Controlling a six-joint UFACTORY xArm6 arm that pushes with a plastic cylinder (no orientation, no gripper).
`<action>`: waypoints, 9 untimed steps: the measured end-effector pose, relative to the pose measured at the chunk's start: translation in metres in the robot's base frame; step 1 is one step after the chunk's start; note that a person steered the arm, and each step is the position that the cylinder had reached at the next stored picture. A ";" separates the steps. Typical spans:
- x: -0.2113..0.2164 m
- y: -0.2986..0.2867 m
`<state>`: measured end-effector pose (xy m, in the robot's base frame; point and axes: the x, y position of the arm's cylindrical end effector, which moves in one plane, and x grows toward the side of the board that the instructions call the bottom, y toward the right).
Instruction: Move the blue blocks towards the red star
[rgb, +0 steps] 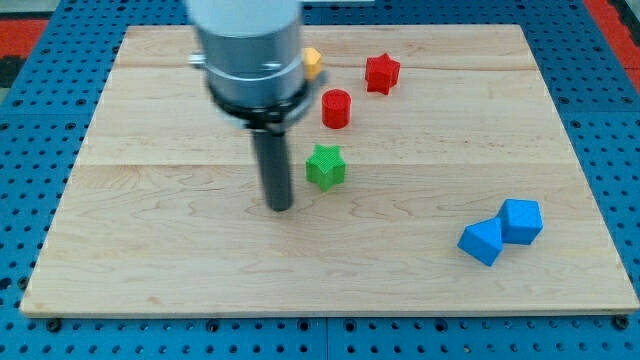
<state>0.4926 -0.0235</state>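
Note:
Two blue blocks lie touching at the view's lower right: a blue triangular block (482, 241) and a blue cube (521, 220) just to its upper right. The red star (381, 72) sits near the view's top, right of centre. My tip (280, 207) rests on the board at centre-left, far to the left of the blue blocks and below-left of the red star. The tip touches no block; the green star is just to its upper right.
A green star (325, 166) lies near the board's centre. A red cylinder (337, 108) stands below-left of the red star. A yellow block (311, 62) shows partly behind the arm's grey body (248, 45). The wooden board (150, 230) lies on a blue pegboard.

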 end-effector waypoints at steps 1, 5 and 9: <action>-0.025 0.028; 0.110 0.212; -0.052 0.178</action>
<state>0.4406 0.1545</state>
